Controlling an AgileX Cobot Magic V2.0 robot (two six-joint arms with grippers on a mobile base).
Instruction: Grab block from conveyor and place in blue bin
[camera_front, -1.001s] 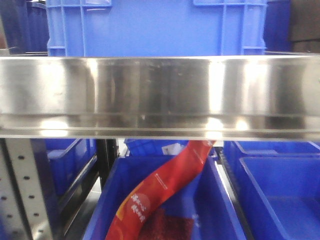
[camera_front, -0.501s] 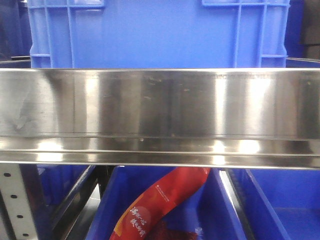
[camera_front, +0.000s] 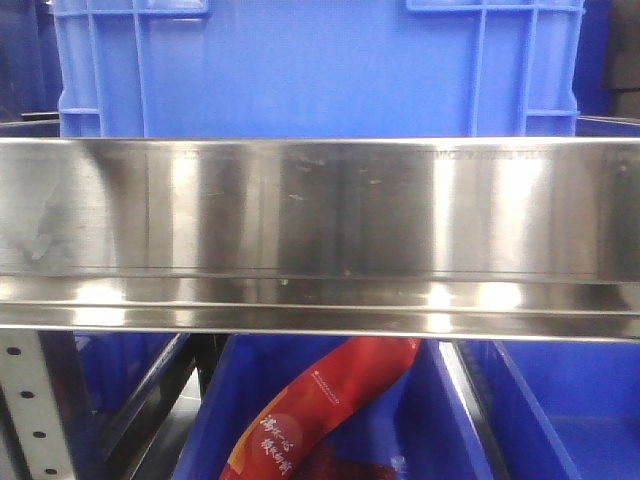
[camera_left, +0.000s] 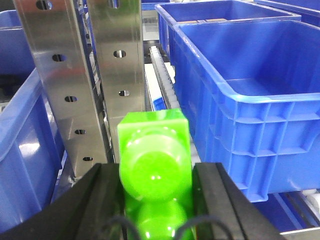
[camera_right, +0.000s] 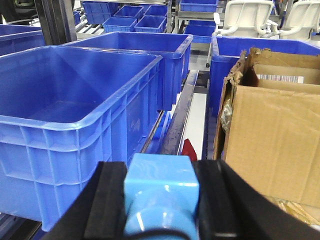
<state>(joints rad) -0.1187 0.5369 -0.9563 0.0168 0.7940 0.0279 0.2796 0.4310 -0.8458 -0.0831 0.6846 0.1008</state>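
Bottom centre of the left wrist view: left gripper (camera_left: 156, 172) is pointing up-frame, its two black fingers (camera_left: 97, 200) clamping a green block (camera_left: 152, 135) from either side, the block's front sticking out past the tips. Bottom centre of the right wrist view: right gripper (camera_right: 161, 172) is doing the same, fingers (camera_right: 106, 197) pressing against both flanks of a light blue block (camera_right: 161, 192).

A: Brushed steel on the rail (camera_front: 320, 220), shiny, faintly scratched.
B: Smooth moulded plastic for the blue bin (camera_left: 250, 115). Glossy plastic on the green block (camera_left: 152, 165) and pale blue block (camera_right: 161, 192). Matt cardboard for the box (camera_right: 270, 150).
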